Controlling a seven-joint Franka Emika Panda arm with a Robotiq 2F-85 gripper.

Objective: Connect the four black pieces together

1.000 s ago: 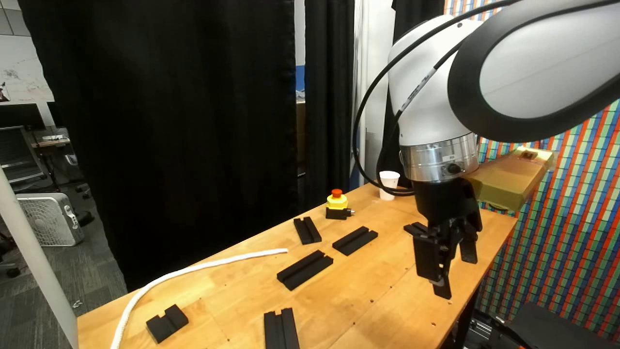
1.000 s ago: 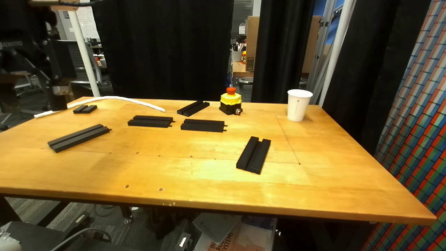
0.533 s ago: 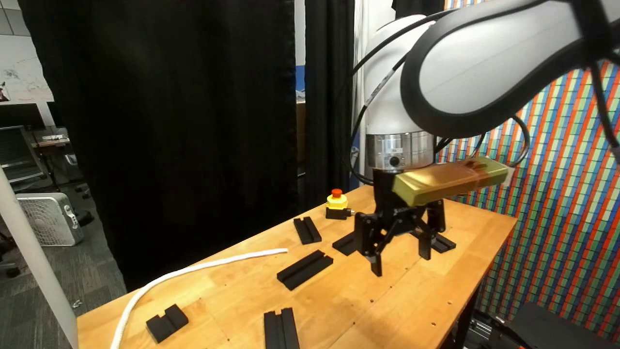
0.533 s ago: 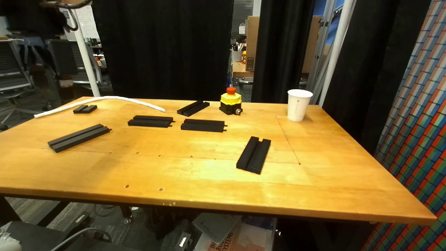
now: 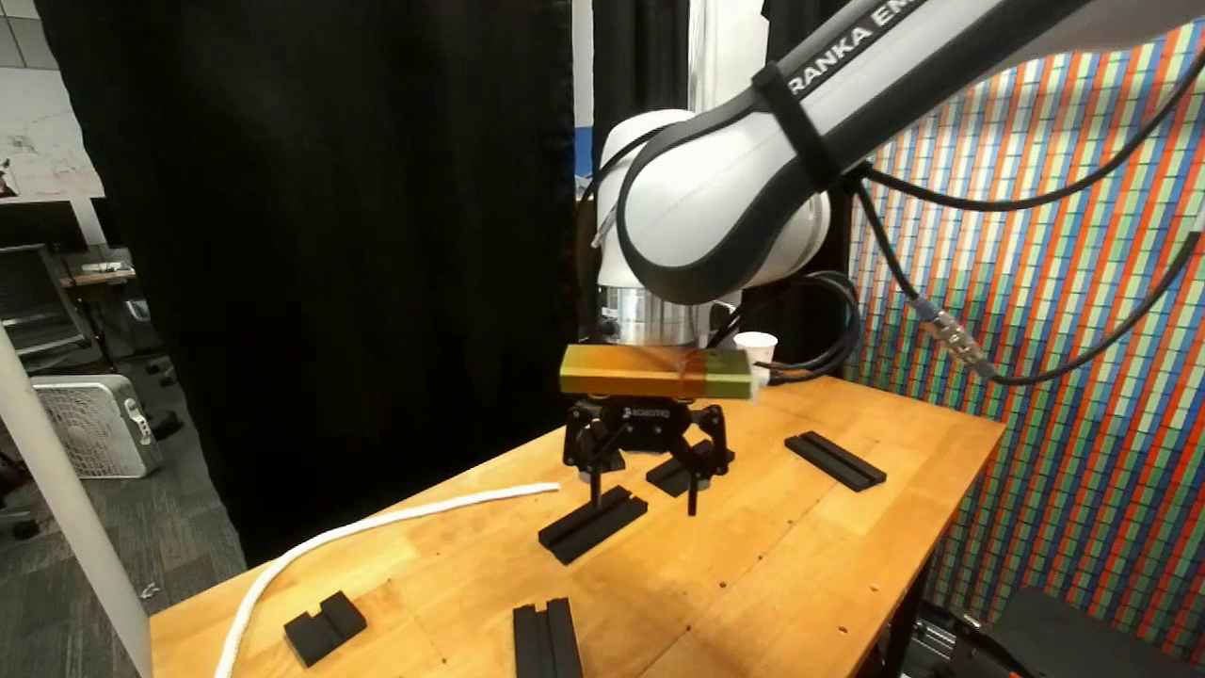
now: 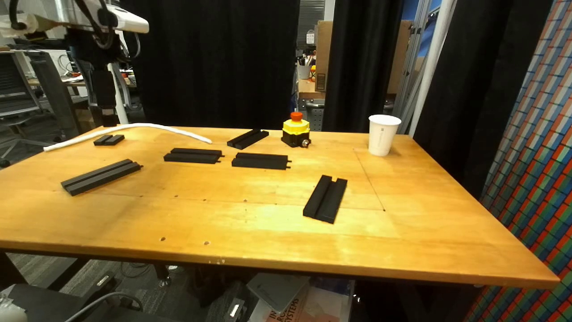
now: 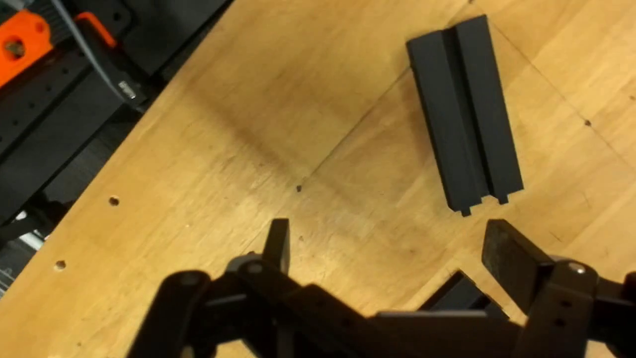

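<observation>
Several flat matte-black bars with a lengthwise groove lie apart on the wooden table. In an exterior view these include a front-right bar (image 6: 325,199), a left bar (image 6: 100,176), two bars in the middle (image 6: 193,156) and a back bar (image 6: 248,139). My gripper (image 5: 644,510) hovers above the table with its jaws wide apart and nothing between them; in the other exterior view one finger overlaps a bar (image 5: 586,532). In the wrist view the open gripper (image 7: 387,223) has a bar (image 7: 464,114) beyond its right finger. Another bar (image 7: 459,296) is mostly hidden behind the gripper body.
A small chunky black block (image 5: 325,628) lies near a white rope (image 5: 377,523). Towards the back stand a red button on a yellow base (image 6: 296,129) and a white paper cup (image 6: 382,134). The table edge (image 7: 149,119) crosses the wrist view's left side.
My gripper has swung across the table and turned, leaving the bar it had covered at the far right and passing over those near the middle. Jaws stay open; the bars have not moved.
</observation>
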